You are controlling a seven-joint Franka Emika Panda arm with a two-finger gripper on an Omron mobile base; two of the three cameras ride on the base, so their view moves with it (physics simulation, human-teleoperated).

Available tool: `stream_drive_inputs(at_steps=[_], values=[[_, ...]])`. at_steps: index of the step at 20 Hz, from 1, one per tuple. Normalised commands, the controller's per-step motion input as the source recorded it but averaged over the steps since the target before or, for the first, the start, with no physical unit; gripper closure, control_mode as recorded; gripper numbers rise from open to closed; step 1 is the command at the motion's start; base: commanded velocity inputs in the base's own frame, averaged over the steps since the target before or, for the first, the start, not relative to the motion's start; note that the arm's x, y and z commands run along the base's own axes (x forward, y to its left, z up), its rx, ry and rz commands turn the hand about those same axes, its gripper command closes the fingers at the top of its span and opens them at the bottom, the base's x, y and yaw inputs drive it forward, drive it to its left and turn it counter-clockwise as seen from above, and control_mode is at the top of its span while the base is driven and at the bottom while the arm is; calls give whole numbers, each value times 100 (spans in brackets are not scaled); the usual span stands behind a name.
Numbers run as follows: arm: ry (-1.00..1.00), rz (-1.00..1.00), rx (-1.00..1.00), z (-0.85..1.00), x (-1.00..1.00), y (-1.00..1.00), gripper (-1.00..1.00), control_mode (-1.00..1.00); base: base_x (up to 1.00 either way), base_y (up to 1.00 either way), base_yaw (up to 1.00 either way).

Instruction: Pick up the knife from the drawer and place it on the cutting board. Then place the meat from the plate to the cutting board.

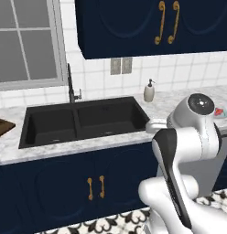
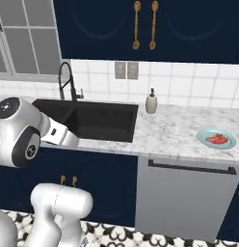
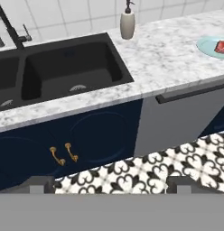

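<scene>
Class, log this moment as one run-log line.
gripper: open, empty, facing cabinets | meat: on plate | cutting board: left of sink | knife: unseen

White square tiles covered the wall (image 2: 189, 82) above a grey-veined marble counter (image 2: 169, 130). A black double sink (image 1: 83, 119) sat in the counter with a black faucet (image 2: 67, 79) behind it, a soap dispenser (image 2: 151, 101) to one side and a grey outlet plate (image 2: 126, 70) above. Navy cabinets with gold handles (image 3: 62, 154) stood below and overhead. A window (image 1: 26, 43) faced the sink, a grey dishwasher front (image 2: 189, 198) adjoined the cabinets, and the floor (image 3: 145, 171) was black-and-white patterned tile.
</scene>
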Motion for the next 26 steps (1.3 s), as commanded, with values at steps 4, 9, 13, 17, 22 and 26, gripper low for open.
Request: stream_drive_inputs(at_steps=[4,9,13,17,22,26], values=[[0,0,0,0,0,0,-100,100,29,-100,16],[0,0,0,0,0,0,-100,100,21,-100,28],[0,0,0,0,0,0,-100,100,22,-100,19],[0,0,0,0,0,0,-100,100,47,-69,12],[0,0,0,0,0,0,-100,100,54,-43,0],[0,0,0,0,0,0,-100,100,55,-31,0]])
